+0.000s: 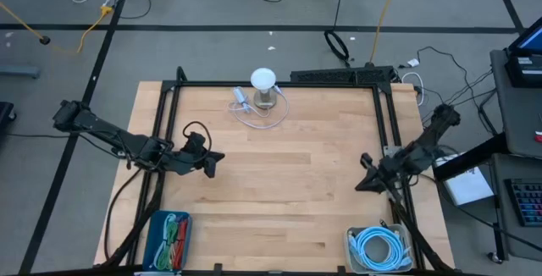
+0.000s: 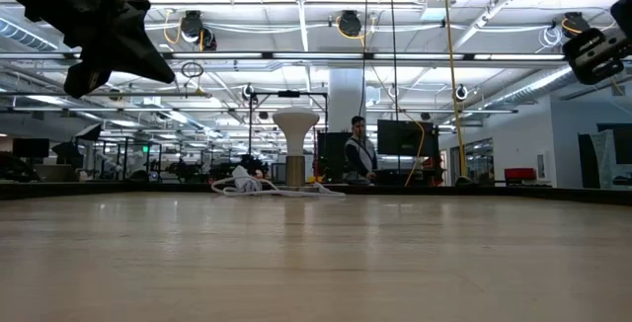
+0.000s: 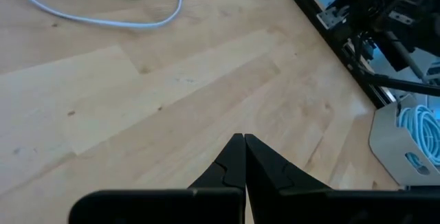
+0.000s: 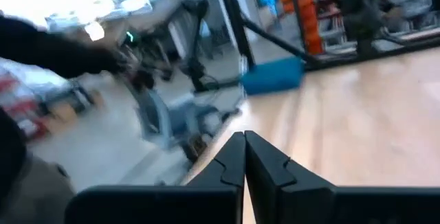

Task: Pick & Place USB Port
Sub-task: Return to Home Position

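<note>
A white dome-topped stand [image 1: 264,88] rests by its base at the far middle of the wooden table, with a loose white cable [image 1: 258,117] coiled in front of it and a plug end [image 1: 241,98] lying beside it. In the low view the stand [image 2: 296,149] and cable [image 2: 259,186] show far off. My left gripper [image 1: 216,159] hovers shut over the table's left half, well short of the cable [image 3: 103,18]. My right gripper [image 1: 362,179] is shut near the right edge. Their closed fingertips show in the wrist views [image 3: 244,139] [image 4: 244,136], with nothing between them.
A blue bin [image 1: 168,240] with red and green cables stands at the near left corner. A bin [image 1: 381,249] of light blue cables stands at the near right. A black frame [image 1: 279,84] runs along the table's edges. Bare wood lies between the arms.
</note>
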`<state>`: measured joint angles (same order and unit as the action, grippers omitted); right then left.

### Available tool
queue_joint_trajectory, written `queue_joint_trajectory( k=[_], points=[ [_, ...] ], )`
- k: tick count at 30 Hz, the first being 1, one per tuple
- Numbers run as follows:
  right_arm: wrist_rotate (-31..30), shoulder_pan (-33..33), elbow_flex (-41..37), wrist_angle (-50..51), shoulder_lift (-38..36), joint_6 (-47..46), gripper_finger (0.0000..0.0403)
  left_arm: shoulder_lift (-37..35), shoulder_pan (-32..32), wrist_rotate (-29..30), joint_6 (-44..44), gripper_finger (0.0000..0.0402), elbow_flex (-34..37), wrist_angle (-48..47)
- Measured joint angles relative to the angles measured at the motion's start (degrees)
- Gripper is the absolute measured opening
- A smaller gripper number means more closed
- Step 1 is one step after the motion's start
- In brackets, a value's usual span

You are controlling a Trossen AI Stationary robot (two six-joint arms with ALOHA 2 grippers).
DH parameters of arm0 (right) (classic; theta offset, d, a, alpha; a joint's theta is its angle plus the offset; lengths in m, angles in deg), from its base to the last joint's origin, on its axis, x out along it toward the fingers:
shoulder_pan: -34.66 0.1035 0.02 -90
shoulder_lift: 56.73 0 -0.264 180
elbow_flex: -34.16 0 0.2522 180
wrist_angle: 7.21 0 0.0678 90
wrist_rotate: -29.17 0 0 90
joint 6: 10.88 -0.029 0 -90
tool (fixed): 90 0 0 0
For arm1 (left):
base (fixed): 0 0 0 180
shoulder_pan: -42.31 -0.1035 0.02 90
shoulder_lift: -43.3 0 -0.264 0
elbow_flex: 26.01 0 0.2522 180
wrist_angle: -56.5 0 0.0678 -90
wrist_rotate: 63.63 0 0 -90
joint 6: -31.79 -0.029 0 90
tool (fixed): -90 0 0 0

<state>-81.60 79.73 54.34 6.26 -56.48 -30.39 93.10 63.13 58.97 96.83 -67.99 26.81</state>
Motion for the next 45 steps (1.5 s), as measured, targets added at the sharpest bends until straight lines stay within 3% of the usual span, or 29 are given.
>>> queue_joint_trajectory(
  k=[4,11,17,22,24,30,33,37,45],
  points=[
    [1.08,0.01,-5.44,-5.91,-0.04,-3.71,0.0,0.0,0.0,-0.04,-0.11,0.0,0.0,-0.42],
    [1.03,0.01,-5.29,-5.1,0.12,-1.41,0.0,0.0,0.22,-2.27,-0.46,0.0,0.0,-5.58],
    [-0.16,0.01,-5.36,-4.92,0.13,-2.1,0.0,0.0,1.35,-7.51,3.2,0.0,0.0,-20.94],
    [-1.97,-0.03,-5.38,-3.97,0.14,-0.36,0.0,-2.05,3.8,-7.93,9.72,0.0,1.14,-34.75],
    [-2.38,-0.04,-5.4,-3.82,0.16,1.85,0.0,-5.24,4.94,-6.69,10.58,0.0,4.48,-32.66],
    [-9.29,-0.08,-5.42,-3.94,0.39,2.66,0.0,-19.85,9.08,-3.51,9.23,0.0,19.02,-13.7],
    [-11.28,-0.08,-5.46,-4.0,0.48,2.03,0.0,-21.89,10.0,2.3,-0.79,0.0,17.93,-13.52],
    [-15.18,-0.08,-5.47,-3.94,1.01,3.4,0.0,-24.3,9.94,2.07,-6.83,0.0,18.2,-16.61],
    [-18.26,-0.1,-5.47,-4.55,1.72,4.11,0.0,-24.33,9.42,2.01,-9.67,0.0009,18.16,-16.83]
  ],
)
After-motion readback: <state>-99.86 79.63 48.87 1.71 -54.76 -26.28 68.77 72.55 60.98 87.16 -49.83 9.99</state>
